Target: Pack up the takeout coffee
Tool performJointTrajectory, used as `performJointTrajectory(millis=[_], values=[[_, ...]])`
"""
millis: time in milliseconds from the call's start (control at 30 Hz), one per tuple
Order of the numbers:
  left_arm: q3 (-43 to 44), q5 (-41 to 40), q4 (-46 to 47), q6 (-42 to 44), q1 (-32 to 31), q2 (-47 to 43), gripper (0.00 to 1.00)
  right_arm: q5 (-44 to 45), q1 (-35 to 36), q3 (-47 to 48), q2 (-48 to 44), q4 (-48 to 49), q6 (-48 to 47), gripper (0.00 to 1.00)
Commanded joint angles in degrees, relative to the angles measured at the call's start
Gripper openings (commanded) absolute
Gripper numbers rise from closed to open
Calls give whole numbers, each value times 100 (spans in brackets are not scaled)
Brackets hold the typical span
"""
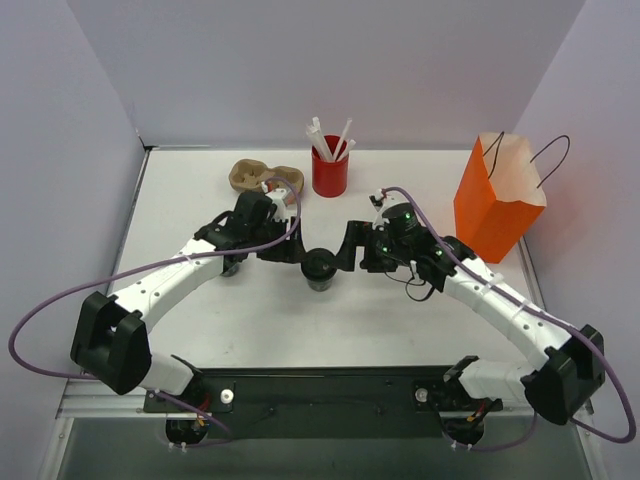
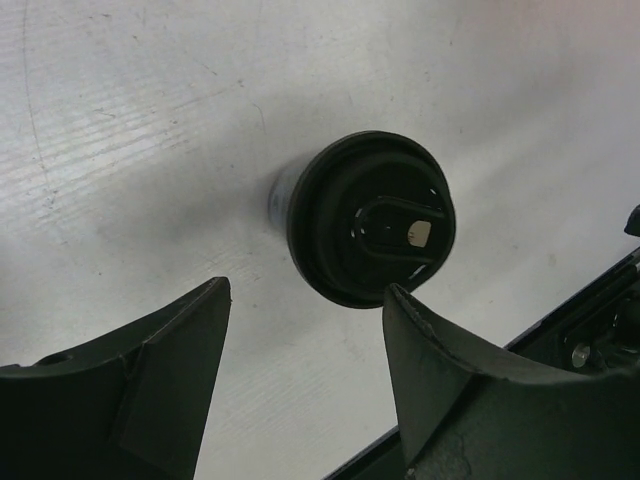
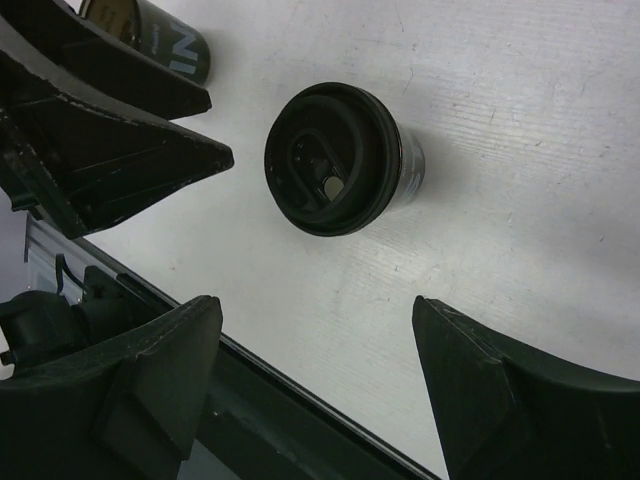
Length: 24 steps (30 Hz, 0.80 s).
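Coffee not packed yet.
Left gripper (image 2: 307, 292) and right gripper (image 3: 318, 305), both spread wide, move near a cup (image 1: 320, 265) left of the orange bag (image 1: 495, 200).

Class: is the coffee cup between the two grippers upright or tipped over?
Upright: the coffee cup stands on its base, its black lid facing up.

Cup (image 2: 372, 220) lid: smooth matt black plastic. Table (image 2: 120, 130) — white, matt, finely scratched. Far-right bag (image 1: 488, 205) — orange paper. Far-side carrier (image 1: 250, 175): rough tan moulded cardboard.
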Motion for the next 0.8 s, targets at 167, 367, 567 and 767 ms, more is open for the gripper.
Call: performJointTrajectory(millis=[167, 367, 567, 767], values=[[-556, 574, 1330, -110, 530, -105, 72, 297, -28, 177, 1031, 977, 601, 77], [-794, 521, 1259, -75, 732, -386, 72, 456, -37, 255, 1480, 1144, 654, 77], [-908, 530, 1119, -14, 838, -632, 72, 298, -37, 466, 1981, 1171, 426, 74], [-1057, 608, 1162, 39, 847, -703, 72, 176, -37, 607, 2455, 986, 39, 72]])
